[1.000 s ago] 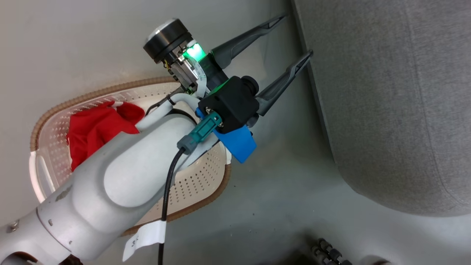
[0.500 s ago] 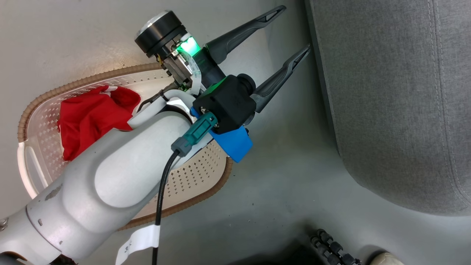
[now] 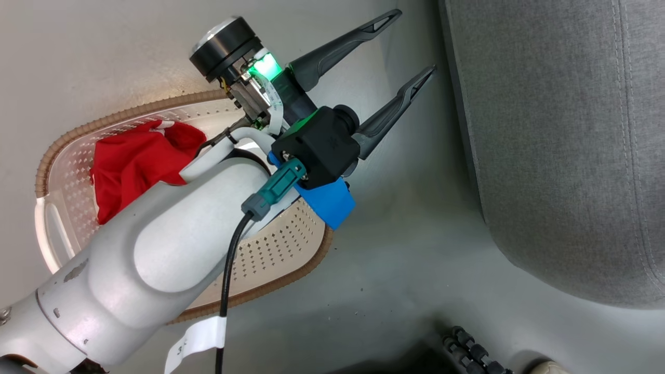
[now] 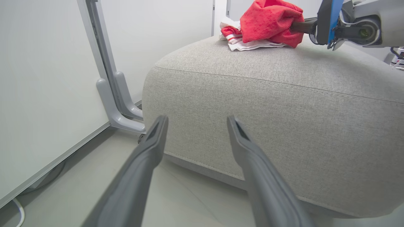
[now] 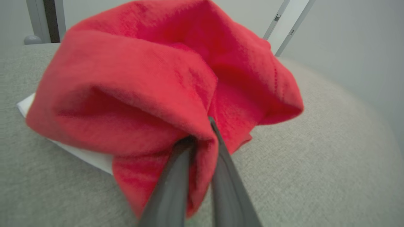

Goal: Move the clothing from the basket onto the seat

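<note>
We see the left gripper (image 3: 414, 41) over the pale grey floor (image 3: 405, 259) between the basket (image 3: 291, 244) and the seat (image 3: 561, 156), jaws spread wide and empty. The right gripper (image 5: 200, 130) is pinched onto a fold of one red garment (image 5: 142, 94), bunched on the seat's woven grey, seamed top; the other red garment (image 3: 135, 166) lies in the basket. Beside the seat we note a white wall panel (image 4: 38, 94) and a grey post (image 4: 110, 78) with a curved foot on the floor

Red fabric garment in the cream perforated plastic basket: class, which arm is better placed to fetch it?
Left: the left gripper is open, empty, by the basket; the right gripper is shut on another red garment on the grey seat.
</note>
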{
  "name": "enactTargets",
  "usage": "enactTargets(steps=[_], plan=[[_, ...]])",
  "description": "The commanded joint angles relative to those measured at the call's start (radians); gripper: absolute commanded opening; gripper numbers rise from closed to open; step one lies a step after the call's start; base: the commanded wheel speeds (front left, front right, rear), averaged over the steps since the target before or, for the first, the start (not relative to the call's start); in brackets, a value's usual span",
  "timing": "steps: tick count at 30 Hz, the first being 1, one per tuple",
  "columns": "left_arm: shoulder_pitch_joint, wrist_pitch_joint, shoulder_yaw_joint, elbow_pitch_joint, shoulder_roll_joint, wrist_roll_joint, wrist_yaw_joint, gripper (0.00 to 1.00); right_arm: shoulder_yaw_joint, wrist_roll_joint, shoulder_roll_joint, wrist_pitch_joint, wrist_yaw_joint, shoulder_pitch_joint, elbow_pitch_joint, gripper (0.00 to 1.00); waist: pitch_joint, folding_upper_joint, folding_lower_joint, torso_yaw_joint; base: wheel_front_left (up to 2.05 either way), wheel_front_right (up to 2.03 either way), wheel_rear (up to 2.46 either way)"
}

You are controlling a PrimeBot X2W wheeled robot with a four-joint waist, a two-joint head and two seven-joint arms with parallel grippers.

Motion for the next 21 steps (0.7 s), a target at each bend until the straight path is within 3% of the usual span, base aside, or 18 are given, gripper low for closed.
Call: enactTargets(steps=[1, 15, 21], plan=[[-0.01, -0.008, 0.001, 0.005, -0.001, -0.006, 0.007, 1.0, 0.012, -0.005, 0.005, -0.004, 0.0, 0.026, -0.008, 1.0, -0.011, 0.0, -0.0001, 0.001, 0.0, 0.0, 0.0], [0.066, -0.07, 0.016, 0.079, -0.057, -0.047, 0.035, 1.0, 0.118, -0.008, 0.03, -0.004, 0.0, 0.314, -0.228, 1.0, -0.21, 0.0, -0.0001, 0.035, 0.0, 0.0, 0.0], [0.139, -0.079, 0.08, 0.101, -0.081, -0.08, 0.065, 1.0, 0.207, 0.001, 0.034, -0.004, 0.0, 0.398, -0.321, 1.0, -0.328, 0.0, -0.0001, 0.064, 0.0, 0.0, 0.0]])
